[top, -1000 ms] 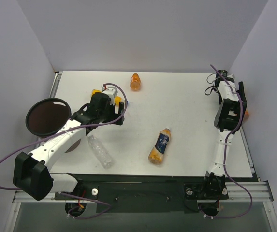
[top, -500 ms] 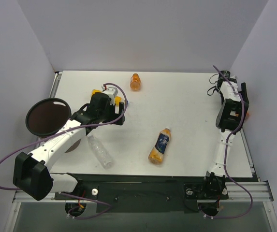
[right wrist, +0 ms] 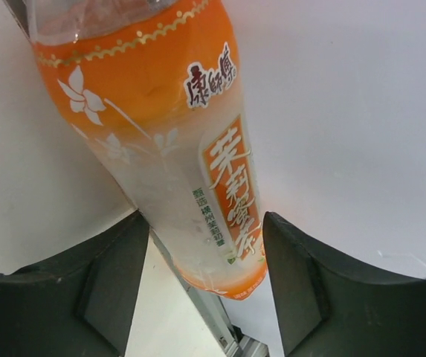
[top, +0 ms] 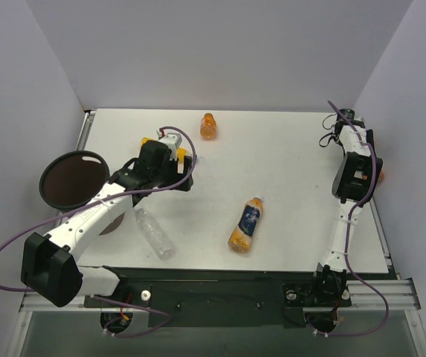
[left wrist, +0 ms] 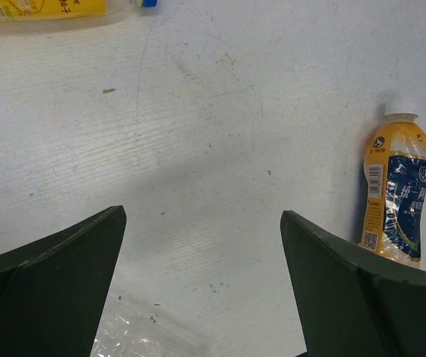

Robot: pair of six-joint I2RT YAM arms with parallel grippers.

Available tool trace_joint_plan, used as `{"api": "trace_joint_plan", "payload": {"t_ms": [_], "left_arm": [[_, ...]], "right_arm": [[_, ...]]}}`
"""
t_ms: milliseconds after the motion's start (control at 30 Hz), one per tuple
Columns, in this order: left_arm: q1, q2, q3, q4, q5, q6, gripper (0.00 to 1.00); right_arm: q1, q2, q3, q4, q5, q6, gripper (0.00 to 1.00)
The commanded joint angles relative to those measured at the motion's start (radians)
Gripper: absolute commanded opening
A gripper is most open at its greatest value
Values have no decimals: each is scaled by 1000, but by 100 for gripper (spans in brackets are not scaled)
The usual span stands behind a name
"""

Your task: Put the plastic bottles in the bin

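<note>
My right gripper is at the table's right edge, shut on an orange-labelled bottle; both fingers press its sides. From above only a sliver of that bottle shows past the right gripper. My left gripper hangs open over bare table, holding nothing. A blue-labelled orange bottle lies to its right, a yellow bottle at the top edge, and a clear bottle below. The squat orange bottle stands at the back. The dark-brown bin is at the far left.
White walls close in the table at the back and on both sides. The right wall and the table's metal rail are right by the right gripper. The left arm stretches between the bin and the clear bottle.
The right jaws have come in from wide open onto the orange-labelled bottle. The right wrist shifted slightly toward the wall. The left arm has barely moved.
</note>
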Motion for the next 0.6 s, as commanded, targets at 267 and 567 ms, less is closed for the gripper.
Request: {"api": "trace_joint_plan", "payload": {"t_ms": [267, 567], "left_arm": [[-4, 25, 53, 29, 16, -4, 97], [-4, 37, 56, 40, 52, -11, 97]], "right_arm": [[-9, -15, -29, -17, 49, 10, 34], [19, -78, -119, 38, 55, 55, 9]]}}
